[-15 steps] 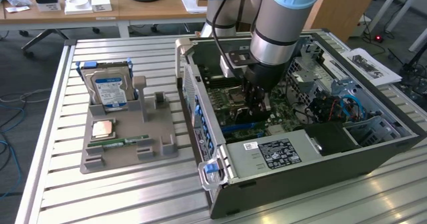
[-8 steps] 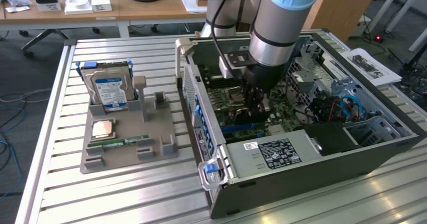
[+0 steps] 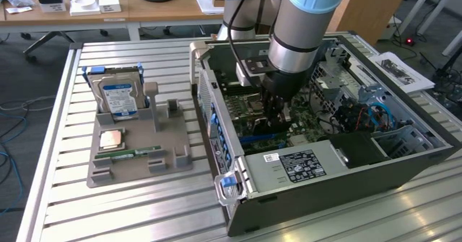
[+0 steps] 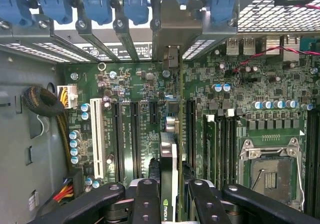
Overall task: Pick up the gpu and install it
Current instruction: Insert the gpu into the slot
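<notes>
gpu (image 4: pixel 168 154) clamped in the gripper (image 4: pixel 171 185), motherboard (image 4: pixel 135 84) beneath the gripper inside the computer case (image 3: pixel 325 198), hard drive (image 3: pixel 119 97) on a holder (image 3: pixel 137 163) well away from it, outside the case

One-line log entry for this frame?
holding: thin dark gpu card, jaws partly open | location: over green motherboard, inside open grey metal computer case
</notes>
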Controlling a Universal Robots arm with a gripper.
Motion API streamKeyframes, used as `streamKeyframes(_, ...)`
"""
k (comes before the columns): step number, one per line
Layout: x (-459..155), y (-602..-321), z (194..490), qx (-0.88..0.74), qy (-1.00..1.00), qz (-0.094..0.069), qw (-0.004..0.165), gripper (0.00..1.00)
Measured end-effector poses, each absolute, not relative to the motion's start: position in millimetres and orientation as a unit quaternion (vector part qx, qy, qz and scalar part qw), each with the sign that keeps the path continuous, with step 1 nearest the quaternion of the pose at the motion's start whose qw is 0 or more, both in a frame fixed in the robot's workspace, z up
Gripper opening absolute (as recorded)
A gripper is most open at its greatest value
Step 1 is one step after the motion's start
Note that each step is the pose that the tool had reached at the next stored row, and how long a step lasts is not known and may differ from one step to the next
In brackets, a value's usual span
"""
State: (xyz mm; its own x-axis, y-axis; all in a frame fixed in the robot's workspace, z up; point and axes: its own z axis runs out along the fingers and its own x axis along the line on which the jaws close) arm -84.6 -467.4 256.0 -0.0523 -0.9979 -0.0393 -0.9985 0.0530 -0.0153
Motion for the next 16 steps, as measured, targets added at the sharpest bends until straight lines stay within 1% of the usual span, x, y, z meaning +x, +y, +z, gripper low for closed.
streamKeyframes(16,-84.6,-467.4,253.0,-0.688,0.725,0.008,0.019,0.27)
